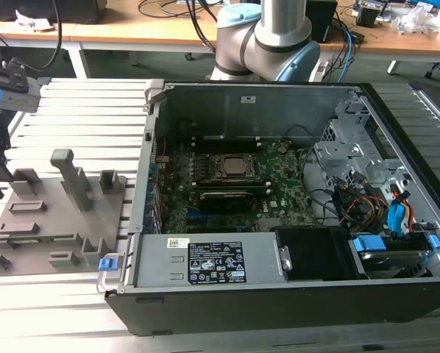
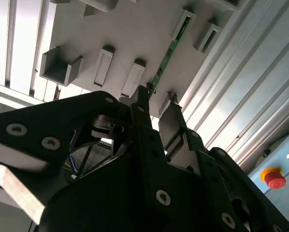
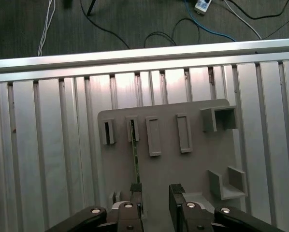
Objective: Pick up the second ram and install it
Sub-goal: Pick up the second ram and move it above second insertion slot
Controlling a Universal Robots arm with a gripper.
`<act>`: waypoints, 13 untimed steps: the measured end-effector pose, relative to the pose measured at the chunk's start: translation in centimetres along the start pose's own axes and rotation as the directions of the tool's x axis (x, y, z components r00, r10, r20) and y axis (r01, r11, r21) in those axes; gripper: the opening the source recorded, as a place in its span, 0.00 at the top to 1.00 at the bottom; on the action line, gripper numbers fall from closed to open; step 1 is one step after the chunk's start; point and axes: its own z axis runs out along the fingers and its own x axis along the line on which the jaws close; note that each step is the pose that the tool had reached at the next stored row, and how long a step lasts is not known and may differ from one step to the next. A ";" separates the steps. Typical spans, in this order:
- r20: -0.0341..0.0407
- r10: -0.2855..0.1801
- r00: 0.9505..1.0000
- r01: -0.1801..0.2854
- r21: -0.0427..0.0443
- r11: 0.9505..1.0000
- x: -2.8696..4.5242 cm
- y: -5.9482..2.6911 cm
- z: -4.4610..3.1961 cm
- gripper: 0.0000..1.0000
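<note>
The end effector point(image 3: 155, 189) hangs wide open and empty over the grey holder point(image 3: 193, 169) on the surface point(image 3: 38, 159). The second ram point(image 3: 134, 154) stands on edge there, just by one fingertip point(image 3: 135, 191).

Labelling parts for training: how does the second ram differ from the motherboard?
The second ram is a narrow stick; the motherboard is a wide board. The second ram stands on edge in the grey holder; the motherboard lies flat inside the open computer case. Both are green circuit boards.
</note>
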 end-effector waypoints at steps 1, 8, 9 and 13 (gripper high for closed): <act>0.000 0.000 1.000 0.000 0.000 1.000 0.33 -0.03 0.10 0.64; 0.000 -0.002 1.000 0.002 0.000 1.000 0.49 -0.52 0.87 0.64; 0.000 -0.002 1.000 0.002 0.000 1.000 0.49 -0.53 0.94 0.64; 0.000 -0.002 1.000 0.002 0.000 1.000 0.51 -0.56 1.38 0.64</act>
